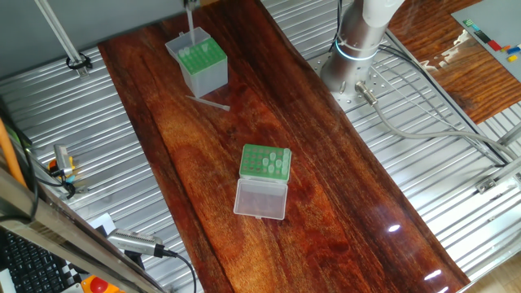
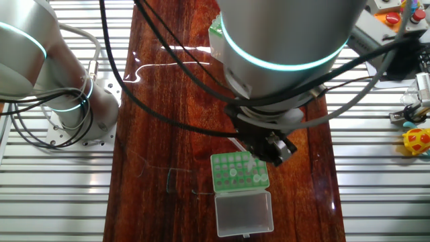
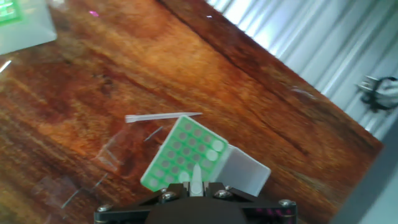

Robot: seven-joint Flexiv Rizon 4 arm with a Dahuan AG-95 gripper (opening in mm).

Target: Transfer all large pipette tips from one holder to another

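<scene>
2 racks on the wood table — 1 low green rack w/ clear lid flipped open, 1 taller translucent box w/ green insert. Loose pipette tips: 1 lying flat on the table beside the tall box, 1 more pinched in the gripper. Tips seated in the low rack — approx 4–5 pale dots, too small to count exactly. 1 arm.

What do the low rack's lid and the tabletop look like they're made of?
The lid looks like clear or frosted plastic: pale, and the wood shows faintly through it. The tabletop looks like dark reddish wood with visible grain and a glossy varnish, judging by the light reflections.
</scene>
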